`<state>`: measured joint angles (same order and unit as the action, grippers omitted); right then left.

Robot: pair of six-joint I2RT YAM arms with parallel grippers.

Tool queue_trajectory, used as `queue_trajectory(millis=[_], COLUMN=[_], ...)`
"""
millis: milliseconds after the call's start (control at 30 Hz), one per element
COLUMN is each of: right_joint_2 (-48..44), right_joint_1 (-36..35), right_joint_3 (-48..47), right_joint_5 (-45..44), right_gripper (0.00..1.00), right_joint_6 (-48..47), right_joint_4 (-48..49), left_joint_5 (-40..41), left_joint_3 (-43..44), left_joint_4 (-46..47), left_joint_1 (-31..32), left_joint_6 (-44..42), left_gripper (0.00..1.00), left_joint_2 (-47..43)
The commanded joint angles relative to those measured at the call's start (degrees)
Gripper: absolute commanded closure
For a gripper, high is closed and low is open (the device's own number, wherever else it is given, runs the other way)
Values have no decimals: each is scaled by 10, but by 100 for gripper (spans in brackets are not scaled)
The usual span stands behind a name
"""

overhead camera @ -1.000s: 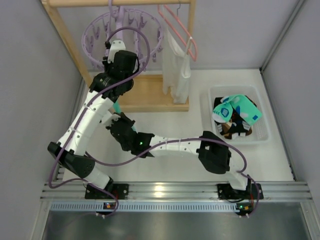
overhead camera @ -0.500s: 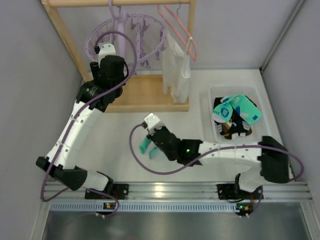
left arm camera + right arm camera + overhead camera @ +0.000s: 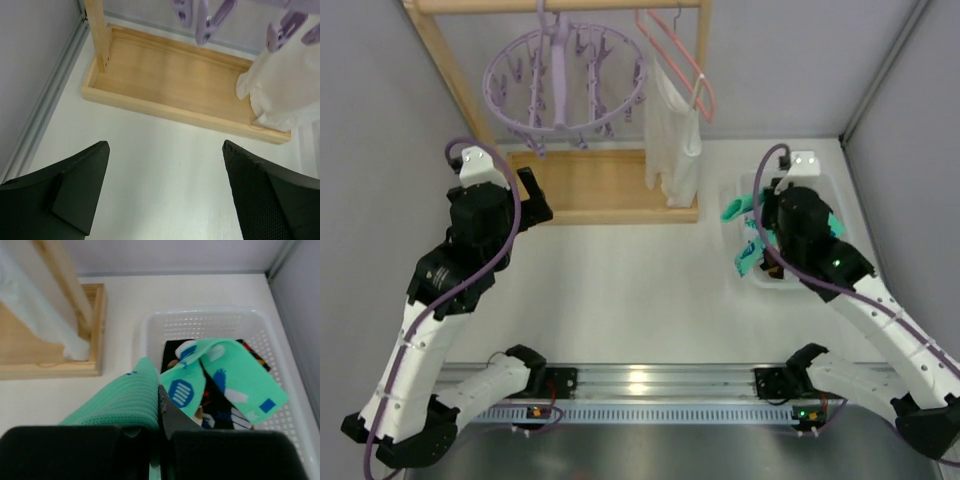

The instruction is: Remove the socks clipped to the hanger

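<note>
The round lavender hanger (image 3: pixel 565 75) hangs from the wooden rail with its clips (image 3: pixel 212 20) bare; no sock shows on it. My left gripper (image 3: pixel 528 192) (image 3: pixel 165 150) is open and empty, high over the table in front of the rack's base. My right gripper (image 3: pixel 758 228) (image 3: pixel 160 410) is shut on a teal ribbed sock (image 3: pixel 120 400) (image 3: pixel 748 255), held over the left rim of the white basket (image 3: pixel 200 315). Inside the basket lie a mint sock with blue and white marks (image 3: pixel 235 375) and dark socks (image 3: pixel 220 412).
The wooden rack's base tray (image 3: pixel 610 190) (image 3: pixel 175 85) stands at the back with its upright post (image 3: pixel 455 80) on the left. A white garment (image 3: pixel 675 130) (image 3: pixel 285 95) hangs from a pink wire hanger (image 3: pixel 680 55). Grey walls close in on both sides.
My left gripper opened and drew back down and left from the hanger. My right gripper carried the teal sock from the table's middle rightward to the basket.
</note>
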<state>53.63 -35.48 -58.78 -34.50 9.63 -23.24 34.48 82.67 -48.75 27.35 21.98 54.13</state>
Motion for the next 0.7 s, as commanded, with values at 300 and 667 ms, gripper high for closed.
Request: queue_trajectory(millis=[300, 667], right_joint_2=[157, 407], right_joint_1=[328, 373], right_joint_3=[-86, -10], right_joint_5=[232, 238], right_gripper=[100, 95], right_joint_6=[-3, 72], right_joint_4=[43, 84], left_joint_5=[-39, -86], left_joint_3=[-257, -315], left_joint_4=[75, 88], left_joint_1=[-3, -3], left_joint_6=[16, 15], left_gripper=[2, 2], left_joint_2=[-212, -247])
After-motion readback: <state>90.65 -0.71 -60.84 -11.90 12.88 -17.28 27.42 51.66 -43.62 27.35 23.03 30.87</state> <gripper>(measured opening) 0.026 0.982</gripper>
